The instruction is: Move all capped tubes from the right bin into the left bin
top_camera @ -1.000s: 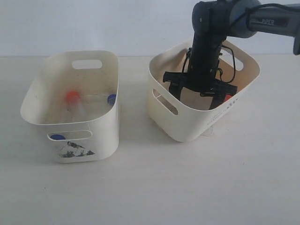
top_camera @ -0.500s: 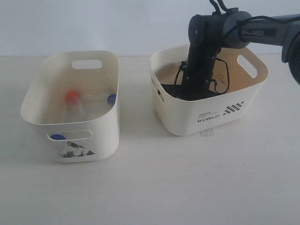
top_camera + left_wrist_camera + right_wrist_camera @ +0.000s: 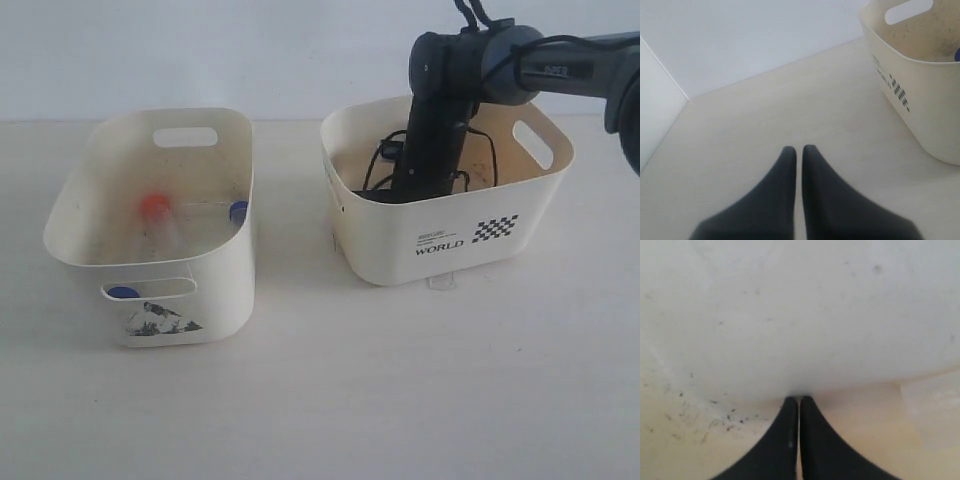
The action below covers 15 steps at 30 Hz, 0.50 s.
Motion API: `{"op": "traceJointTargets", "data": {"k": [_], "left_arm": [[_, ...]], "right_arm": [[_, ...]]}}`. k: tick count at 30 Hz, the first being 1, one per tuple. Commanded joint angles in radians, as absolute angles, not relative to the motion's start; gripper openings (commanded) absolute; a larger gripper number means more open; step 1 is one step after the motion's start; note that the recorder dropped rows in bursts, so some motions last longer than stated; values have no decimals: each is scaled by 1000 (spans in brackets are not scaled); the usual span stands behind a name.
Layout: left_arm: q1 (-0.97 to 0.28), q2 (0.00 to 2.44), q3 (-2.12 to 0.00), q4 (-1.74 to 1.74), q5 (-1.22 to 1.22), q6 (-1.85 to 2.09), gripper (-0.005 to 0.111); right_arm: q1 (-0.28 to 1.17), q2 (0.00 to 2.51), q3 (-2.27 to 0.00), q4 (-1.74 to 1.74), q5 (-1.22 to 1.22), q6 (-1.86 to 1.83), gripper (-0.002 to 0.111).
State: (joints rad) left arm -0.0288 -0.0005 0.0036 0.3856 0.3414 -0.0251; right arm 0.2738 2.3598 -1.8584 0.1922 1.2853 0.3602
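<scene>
The right bin (image 3: 386, 232), printed "WORLD", stands flat with my right arm (image 3: 438, 110) reaching down into it. My right gripper (image 3: 799, 399) is shut and empty, its tips pressed against the bin's inner wall just above the stained bottom. No tube shows inside this bin in any view; its near wall hides the floor. The left bin (image 3: 222, 292), with the dark sticker, holds an orange-capped tube (image 3: 153, 208), a blue cap (image 3: 238, 211) and a second blue cap (image 3: 123, 293) behind the front slot. My left gripper (image 3: 799, 148) hovers shut over bare table.
A pale translucent patch (image 3: 932, 407) lies on the right bin's bottom beside my right fingers; I cannot tell what it is. A small clear scrap (image 3: 441, 283) sticks out under that bin. A cream bin wall (image 3: 920, 100) with dark print stands off from the left gripper.
The right bin, tipped and turned a second ago, has dropped flat with its "WORLD" side facing the exterior view. An orange cap seen inside it then is hidden now. The right arm shifted slightly.
</scene>
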Motion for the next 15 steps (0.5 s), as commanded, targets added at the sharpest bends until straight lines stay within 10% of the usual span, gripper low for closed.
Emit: {"op": "traceJointTargets", "data": {"k": [1, 15], "left_arm": [[-33, 0, 0, 383, 336, -35, 4], [-33, 0, 0, 383, 336, -35, 4]], "right_arm": [[276, 2313, -1846, 267, 1221, 270, 0], [276, 2071, -1867, -72, 1221, -81, 0]]}}
